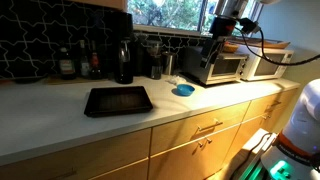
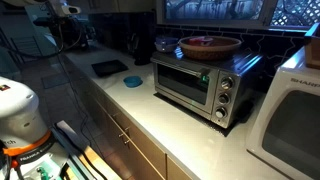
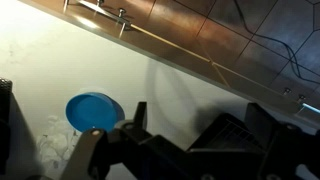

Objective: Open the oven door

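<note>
A silver toaster oven stands on the white counter next to a microwave, and its glass door is shut. It also shows in an exterior view. A brown bowl sits on top of it. My gripper hangs above the counter close to the oven, touching nothing. In the wrist view the gripper has its two fingers wide apart and empty. Only an edge of the oven is in the wrist view.
A blue dish and a black tray lie on the counter. A white microwave stands beside the oven. Bottles and a dark jug stand at the back wall. Wooden drawers sit below the counter.
</note>
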Controlling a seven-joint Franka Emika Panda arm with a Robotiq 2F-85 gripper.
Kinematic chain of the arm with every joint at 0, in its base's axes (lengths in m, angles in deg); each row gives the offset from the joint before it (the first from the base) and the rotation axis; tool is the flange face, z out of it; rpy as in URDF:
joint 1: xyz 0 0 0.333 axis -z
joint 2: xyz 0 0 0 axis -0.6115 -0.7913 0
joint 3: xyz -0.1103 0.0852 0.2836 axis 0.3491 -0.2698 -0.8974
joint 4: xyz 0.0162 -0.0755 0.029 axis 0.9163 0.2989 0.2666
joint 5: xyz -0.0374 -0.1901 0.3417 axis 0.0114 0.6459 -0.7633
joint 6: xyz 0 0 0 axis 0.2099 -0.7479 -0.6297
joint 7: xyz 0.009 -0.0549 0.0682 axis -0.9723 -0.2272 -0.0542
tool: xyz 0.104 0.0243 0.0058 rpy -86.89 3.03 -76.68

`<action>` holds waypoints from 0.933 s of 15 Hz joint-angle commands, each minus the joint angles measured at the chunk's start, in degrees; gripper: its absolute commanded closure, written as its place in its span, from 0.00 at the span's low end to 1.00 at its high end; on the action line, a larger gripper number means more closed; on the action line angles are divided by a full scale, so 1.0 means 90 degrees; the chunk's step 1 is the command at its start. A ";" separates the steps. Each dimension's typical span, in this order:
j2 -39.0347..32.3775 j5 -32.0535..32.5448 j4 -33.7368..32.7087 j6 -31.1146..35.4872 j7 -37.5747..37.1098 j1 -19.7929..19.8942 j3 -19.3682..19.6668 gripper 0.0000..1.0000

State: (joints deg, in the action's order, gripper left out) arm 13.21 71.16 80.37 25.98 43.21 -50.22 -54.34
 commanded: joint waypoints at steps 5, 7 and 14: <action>-0.0014 0.0025 -0.0018 -0.0015 -0.0022 -0.0037 0.0029 0.00; -0.0013 0.0025 -0.0018 -0.0015 -0.0022 -0.0037 0.0029 0.00; 0.0046 -0.0151 0.0404 0.0008 0.0177 0.0978 0.1656 0.00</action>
State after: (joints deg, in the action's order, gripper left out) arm 13.20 71.12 81.47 26.01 42.39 -45.30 -45.70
